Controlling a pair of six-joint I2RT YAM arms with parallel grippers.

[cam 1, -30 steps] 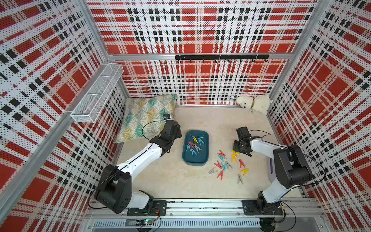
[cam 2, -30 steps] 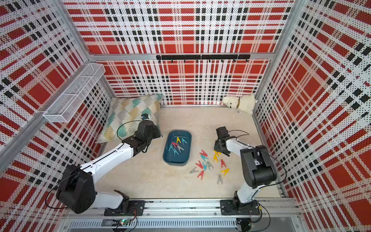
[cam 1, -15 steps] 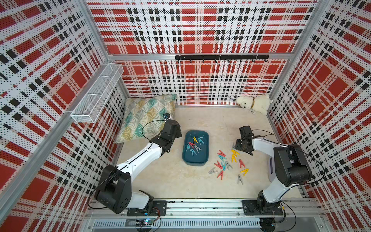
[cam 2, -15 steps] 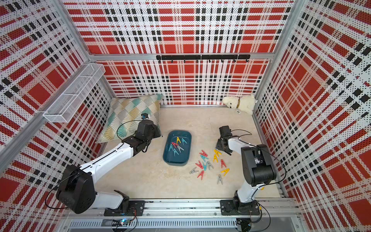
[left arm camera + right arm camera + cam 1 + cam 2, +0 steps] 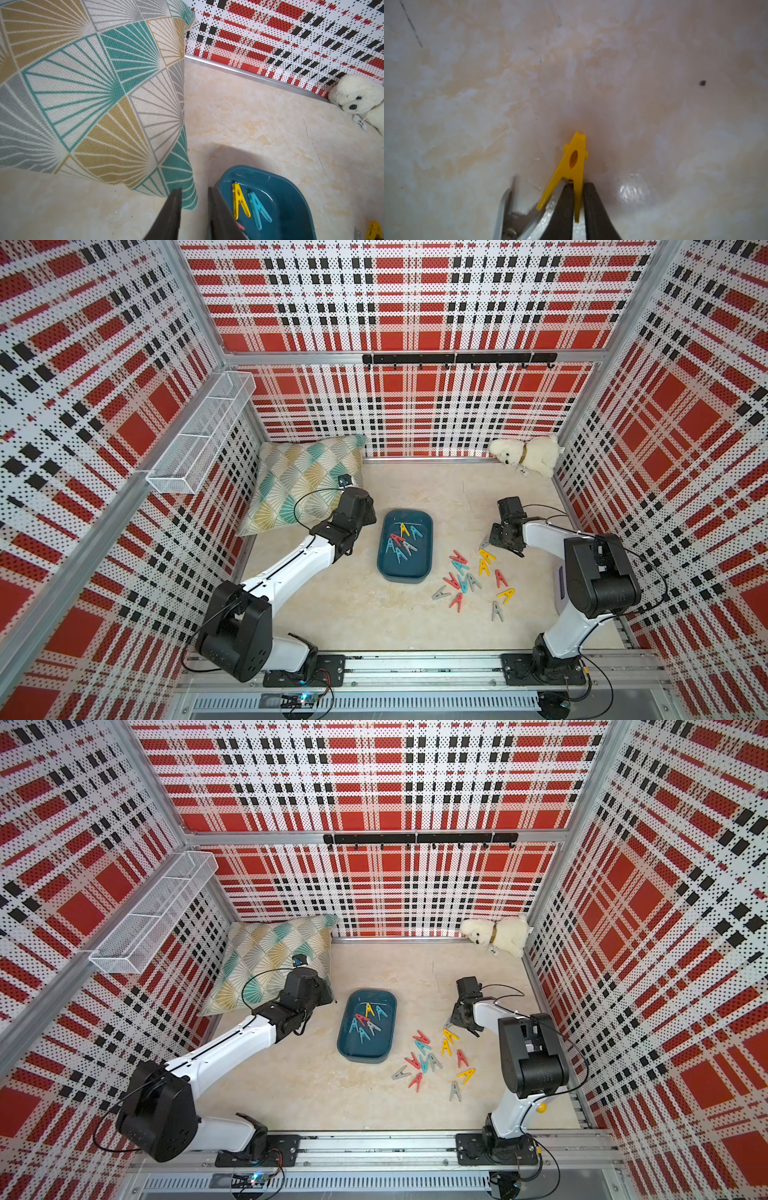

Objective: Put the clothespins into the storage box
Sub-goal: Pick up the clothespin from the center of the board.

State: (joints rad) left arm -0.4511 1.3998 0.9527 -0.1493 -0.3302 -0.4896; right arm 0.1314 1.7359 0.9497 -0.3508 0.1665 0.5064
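Note:
The storage box (image 5: 427, 531) (image 5: 365, 1058), a dark teal tray, lies mid-floor with several clothespins (image 5: 401, 541) inside. More clothespins (image 5: 461, 576) in red, yellow, blue and grey lie scattered on the floor to its right. My right gripper (image 5: 578, 187) (image 5: 485, 545) is low at the far end of that scatter. It is closing on one leg of a yellow clothespin (image 5: 574, 164), with a grey clothespin (image 5: 508, 212) beside it. My left gripper (image 5: 194, 190) (image 5: 368, 514) hovers at the box's far left corner, slightly open and holding nothing.
A patterned cushion (image 5: 305, 483) leans in the back left corner, right behind the left gripper. A white plush dog (image 5: 525, 454) sits in the back right corner. A white wire basket (image 5: 201, 439) hangs on the left wall. A black hook rail (image 5: 457, 359) crosses the back wall.
The right jaws are closing on the yellow clothespin's leg after a small shift of the arm. The left arm has not moved.

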